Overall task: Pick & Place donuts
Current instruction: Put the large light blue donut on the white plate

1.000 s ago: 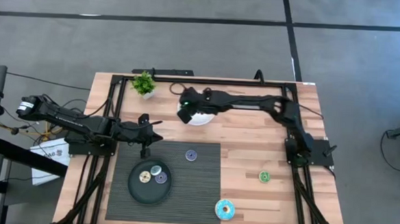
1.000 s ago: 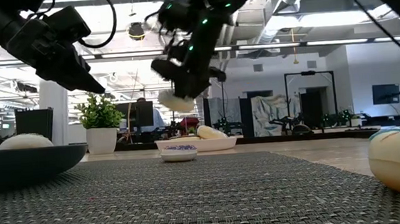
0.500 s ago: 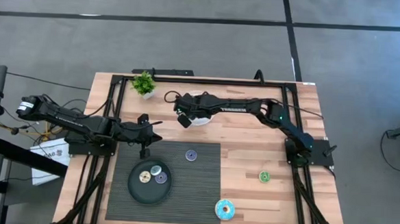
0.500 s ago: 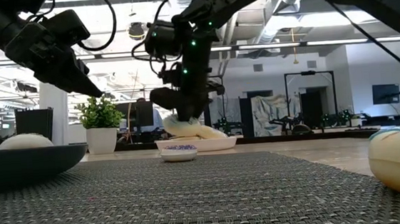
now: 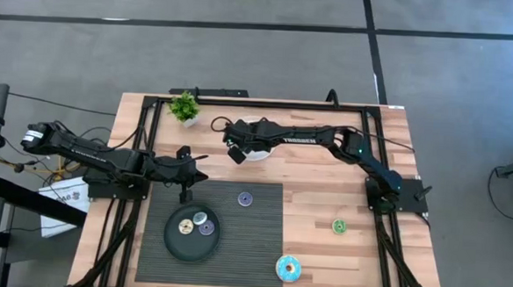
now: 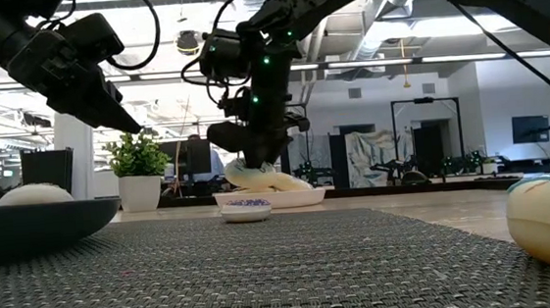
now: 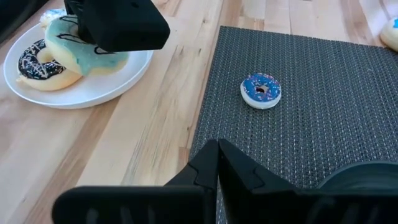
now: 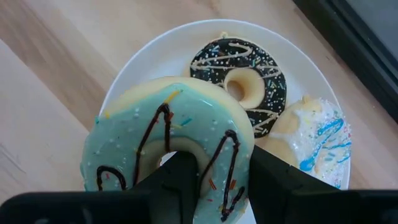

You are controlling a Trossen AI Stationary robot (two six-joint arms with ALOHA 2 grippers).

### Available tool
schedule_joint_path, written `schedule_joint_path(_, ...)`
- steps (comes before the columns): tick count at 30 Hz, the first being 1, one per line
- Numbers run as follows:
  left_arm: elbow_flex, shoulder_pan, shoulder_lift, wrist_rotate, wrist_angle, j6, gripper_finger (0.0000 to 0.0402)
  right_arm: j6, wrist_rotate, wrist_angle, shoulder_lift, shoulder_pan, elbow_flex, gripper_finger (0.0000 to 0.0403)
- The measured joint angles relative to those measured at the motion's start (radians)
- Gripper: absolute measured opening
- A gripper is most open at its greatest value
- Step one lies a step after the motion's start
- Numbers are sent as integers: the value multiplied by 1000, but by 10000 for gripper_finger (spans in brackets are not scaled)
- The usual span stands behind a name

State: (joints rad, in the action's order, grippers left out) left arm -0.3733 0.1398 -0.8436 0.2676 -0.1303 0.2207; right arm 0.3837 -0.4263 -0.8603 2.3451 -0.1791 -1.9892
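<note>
My right gripper is at the white plate by the far edge, shut on the green-iced donut. A chocolate donut and a white donut with blue streaks lie on that plate. My left gripper hovers shut over the mat's far left corner. A small purple donut lies on the mat, a small green one on the bare wood, and the blue donut at the mat's near right corner. Three small donuts sit in the black dish. My right gripper holds the green donut by one side of its ring. One finger stands in the hole and the other outside the rim, coming from above. In the left wrist view the donut lies tilted on the plate, one side against the chocolate donut.
A small potted plant stands at the far left, near the plate. The grey ribbed mat covers the near middle of the table. A black frame rail runs along the far edge. Bare wood lies to the right of the mat.
My right gripper moved down and slightly toward the table's left, turning its wrist, and brought the green donut from above the plate down onto it. Over the last half second it has kept still.
</note>
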Motion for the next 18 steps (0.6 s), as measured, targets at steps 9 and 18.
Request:
schedule_joint_path(9, 0, 0, 0, 0, 0, 0, 2, 0, -23, -3, 0, 0, 0, 155)
schedule_joint_path(18, 0, 0, 0, 0, 0, 0, 2, -1, -21, -7, 0, 0, 0, 210)
